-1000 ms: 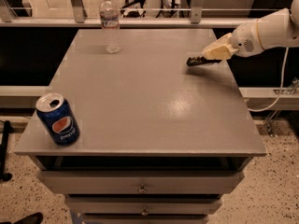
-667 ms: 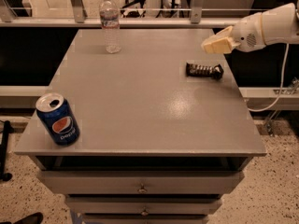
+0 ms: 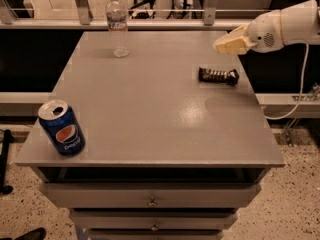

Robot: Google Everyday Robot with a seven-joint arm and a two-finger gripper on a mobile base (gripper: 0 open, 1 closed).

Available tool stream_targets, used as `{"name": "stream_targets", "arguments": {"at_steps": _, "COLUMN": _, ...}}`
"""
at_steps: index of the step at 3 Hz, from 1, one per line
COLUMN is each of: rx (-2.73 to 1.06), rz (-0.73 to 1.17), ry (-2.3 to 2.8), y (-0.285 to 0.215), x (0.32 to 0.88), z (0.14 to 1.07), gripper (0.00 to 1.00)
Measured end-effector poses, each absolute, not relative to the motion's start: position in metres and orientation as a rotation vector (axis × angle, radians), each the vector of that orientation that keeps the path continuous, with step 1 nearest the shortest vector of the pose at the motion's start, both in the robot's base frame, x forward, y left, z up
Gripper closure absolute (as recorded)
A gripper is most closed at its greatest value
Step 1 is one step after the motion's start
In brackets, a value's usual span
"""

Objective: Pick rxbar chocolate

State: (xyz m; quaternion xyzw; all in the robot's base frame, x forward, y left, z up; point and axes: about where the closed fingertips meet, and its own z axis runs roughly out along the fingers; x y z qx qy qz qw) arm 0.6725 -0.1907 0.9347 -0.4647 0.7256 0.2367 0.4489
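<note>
The rxbar chocolate [image 3: 218, 75] is a small dark bar with pale lettering. It lies flat on the grey table [image 3: 150, 114] near the right edge, towards the back. My gripper [image 3: 229, 43], cream-coloured on a white arm, hovers above and slightly behind the bar. It is apart from the bar and holds nothing that I can see.
A blue Pepsi can [image 3: 62, 128] stands at the table's front left corner. A clear water bottle [image 3: 118, 25] stands at the back, left of centre. The table has drawers below. A railing runs behind it, and a cable hangs at the right.
Earlier the gripper was down at the bar, which looked tilted. The gripper has since risen up and to the right, and the bar lies flat on the table.
</note>
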Motion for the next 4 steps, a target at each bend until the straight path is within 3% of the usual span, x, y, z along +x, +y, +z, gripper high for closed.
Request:
{"name": "stream_targets", "arguments": {"at_steps": 1, "rx": -1.162, "rz": 0.594, "ry": 1.814, "y": -0.191, "x": 0.673, "z": 0.916, "gripper": 0.50}}
{"name": "stream_targets", "arguments": {"at_steps": 2, "rx": -1.169, "rz": 0.620, "ry": 1.846, "y": -0.187, "x": 0.675, "z": 0.887, "gripper": 0.19}}
{"name": "stream_targets", "arguments": {"at_steps": 3, "rx": -1.174, "rz": 0.630, "ry": 1.861, "y": -0.185, "x": 0.676, "z": 0.873, "gripper": 0.00}}
{"name": "stream_targets", "arguments": {"at_steps": 4, "rx": -1.176, "rz": 0.637, "ry": 1.896, "y": -0.186, "x": 0.678, "z": 0.850, "gripper": 0.00}}
